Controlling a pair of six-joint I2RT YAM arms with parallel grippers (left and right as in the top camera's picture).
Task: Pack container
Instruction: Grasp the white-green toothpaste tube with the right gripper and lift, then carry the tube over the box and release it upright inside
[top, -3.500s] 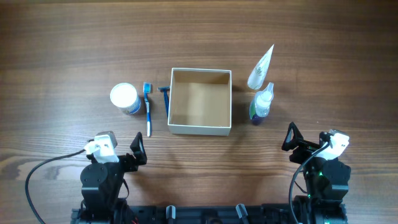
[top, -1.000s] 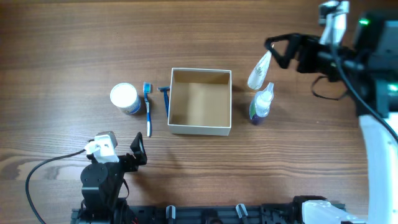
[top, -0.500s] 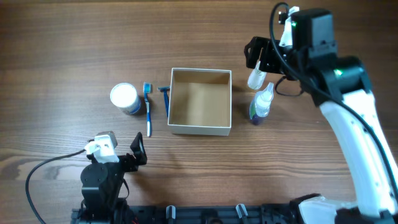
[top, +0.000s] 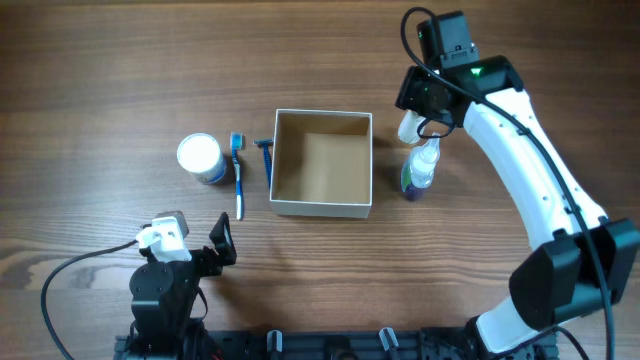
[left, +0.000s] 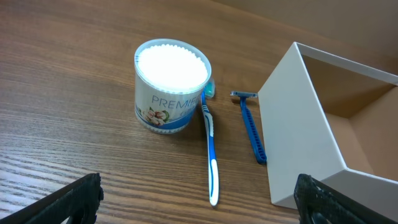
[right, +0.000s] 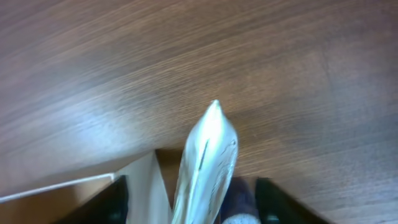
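The container (top: 321, 208) is a square white cardboard box with a brown inside, and it holds nothing. It also shows in the left wrist view (left: 298, 143). A white tube (top: 409, 128) lies just right of its far corner, beside a clear bottle with a purple base (top: 418, 170). My right gripper (top: 414, 106) is partly open over the tube. In the right wrist view its fingers (right: 194, 202) straddle the tube (right: 208, 155) and are closing on it. My left gripper (top: 222, 243) is open and holds nothing near the table's front edge (left: 199, 208).
A round white-lidded jar (top: 200, 157) (left: 171, 87), a blue toothbrush (top: 238, 176) (left: 211, 146) and a blue razor (top: 266, 160) (left: 252, 127) lie left of the box. The bottle's purple base (right: 239, 196) sits close to the right gripper's fingers.
My right arm has risen from its rest place at the front right, swung to the far side and moved left down over the white tube. The left arm has not moved.
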